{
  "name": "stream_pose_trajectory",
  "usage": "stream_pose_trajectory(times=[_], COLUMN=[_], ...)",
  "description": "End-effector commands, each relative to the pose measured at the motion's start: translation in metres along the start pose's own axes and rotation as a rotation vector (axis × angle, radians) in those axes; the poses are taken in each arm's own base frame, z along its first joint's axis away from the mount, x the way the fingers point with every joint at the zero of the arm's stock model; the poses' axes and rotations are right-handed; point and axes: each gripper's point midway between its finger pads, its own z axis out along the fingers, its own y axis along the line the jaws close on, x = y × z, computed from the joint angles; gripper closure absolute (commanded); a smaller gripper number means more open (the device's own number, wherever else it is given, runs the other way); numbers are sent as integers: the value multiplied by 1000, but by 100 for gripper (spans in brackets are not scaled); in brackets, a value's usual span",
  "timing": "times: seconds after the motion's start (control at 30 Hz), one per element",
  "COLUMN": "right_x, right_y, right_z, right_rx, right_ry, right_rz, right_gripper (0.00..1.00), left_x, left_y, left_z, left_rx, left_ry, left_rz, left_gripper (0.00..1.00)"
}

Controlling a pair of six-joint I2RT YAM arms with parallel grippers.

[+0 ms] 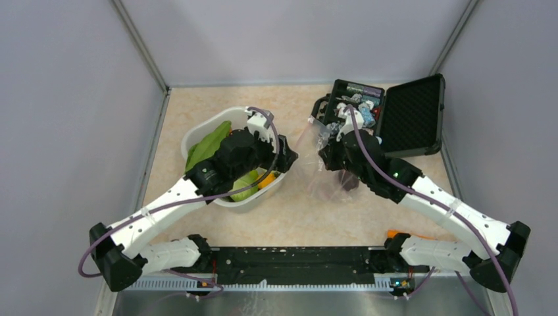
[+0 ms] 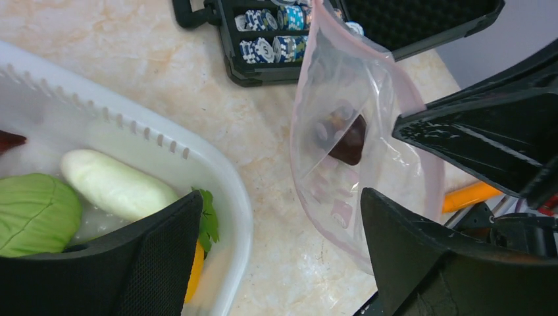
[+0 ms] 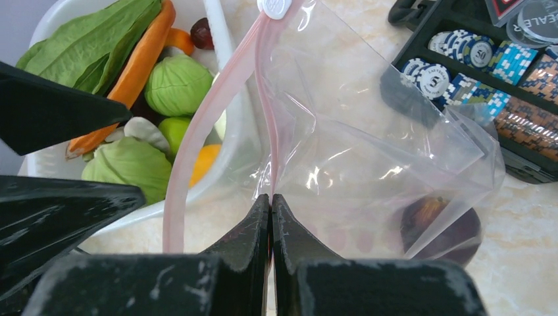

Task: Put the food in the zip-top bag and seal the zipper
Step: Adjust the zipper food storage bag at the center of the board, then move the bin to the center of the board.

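Right gripper (image 3: 271,204): fingers fully closed, pinching one lip of the bag (image 3: 368,151) at the zipper (image 3: 197,145). Left gripper (image 2: 281,197): fingers spread wide, holding nothing, poised over the near rim of the tub (image 2: 217,178), just beside the bag.

Hazards
1. Film slip. The bag hangs from a single pinch on thin plastic. Added weight may pull the lip out of the fingers.
2. Mouth collapse. Only one lip is held. The other bows out toward the tub unsupported and may fall back, narrowing the opening so that released food lands on the table (image 2: 131,66).
3. Spill. Tilting the bag toward its mouth could let the piece inside roll out.
4. Snagging. The case (image 1: 411,115) stands close behind the bag, and a swing of the right arm could catch it.

Containers
- Bag: between tub and case, lower end apparently resting on the table, mouth open, white slider (image 3: 273,6) at the far end of the zipper. Contents: one dark purple piece (image 3: 441,227).
- Tub: carrot (image 3: 141,56), cabbages (image 3: 177,82), radish (image 2: 115,184), leafy pieces (image 3: 92,39), and other small items partly hidden.
- Case: lid open, rows of chips (image 3: 460,52). These are not food.

Judgement: loading has barely begun, and sealing is not yet due
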Motion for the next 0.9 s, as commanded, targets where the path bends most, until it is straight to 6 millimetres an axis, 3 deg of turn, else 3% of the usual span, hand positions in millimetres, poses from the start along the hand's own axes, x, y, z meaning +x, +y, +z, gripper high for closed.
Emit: stream_pose_trajectory(times=[0.0,0.4,0.67,0.87], right_x=[-20,-11,-6,-7], right_y=[18,25,24,24], right_z=[5,13,11,9], right_rx=[-61,-94,-103,-107], right_ry=[-58,-31,-28,-32], right_rz=[34,32,38,37], right_gripper=[100,100,100,100], left_x=[-7,12,43,43], left_y=[13,102,129,144], left_z=[-17,-28,-8,1], left_rx=[-36,-277,-303,-323], left_ry=[-31,56,188,227], left_rz=[73,27,25,-28], left_gripper=[10,4,5,14])
